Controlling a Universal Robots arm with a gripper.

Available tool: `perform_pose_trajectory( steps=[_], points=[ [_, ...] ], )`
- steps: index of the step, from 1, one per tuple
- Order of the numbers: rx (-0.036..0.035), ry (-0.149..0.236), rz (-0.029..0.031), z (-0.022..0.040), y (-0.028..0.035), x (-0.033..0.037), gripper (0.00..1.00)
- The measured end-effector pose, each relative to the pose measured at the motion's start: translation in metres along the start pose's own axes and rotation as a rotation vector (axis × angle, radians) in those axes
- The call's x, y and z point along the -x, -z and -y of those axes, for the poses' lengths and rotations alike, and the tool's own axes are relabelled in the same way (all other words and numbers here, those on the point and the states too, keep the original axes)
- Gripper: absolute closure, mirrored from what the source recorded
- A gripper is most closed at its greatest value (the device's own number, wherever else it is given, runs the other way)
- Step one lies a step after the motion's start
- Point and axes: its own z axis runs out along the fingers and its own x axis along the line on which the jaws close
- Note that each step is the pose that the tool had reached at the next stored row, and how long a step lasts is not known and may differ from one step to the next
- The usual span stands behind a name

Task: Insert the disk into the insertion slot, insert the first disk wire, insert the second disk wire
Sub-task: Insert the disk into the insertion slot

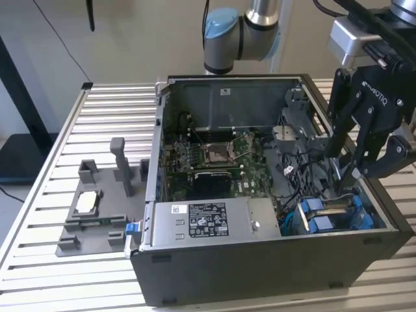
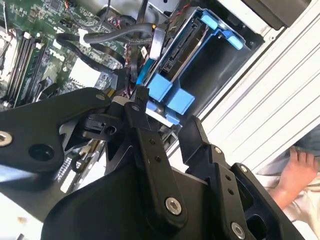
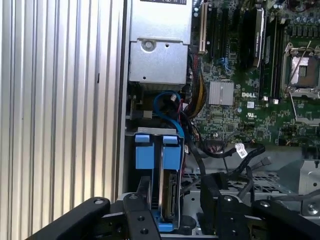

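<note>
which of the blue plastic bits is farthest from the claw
The small blue tab by the grey fixture; the other blue pieces sit inside the case, beneath the claw.

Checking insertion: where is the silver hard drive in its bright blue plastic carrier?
The silver hard drive stands on edge in the grey metal drive bay at the exterior view's lower right, just below the black gripper.

A lab: slatted aluminium bench [image 1: 110, 107], opened computer [image 1: 260, 263].
</note>
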Motion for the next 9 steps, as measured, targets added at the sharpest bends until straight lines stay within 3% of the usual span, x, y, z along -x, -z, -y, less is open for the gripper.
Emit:
perform_pose_trajectory(
  steps=[2,7,9],
  points=[
    [-0.0079,0.000,-0.0002,-0.0001,0.0000,0.0015,0.47],
    [-0.0792,0.021,-0.0030,0.0001,-0.0006,0.0041,0.47],
    [-0.1033,0.028,-0.0038,0.0001,-0.0011,0.0053,0.47]
  ],
)
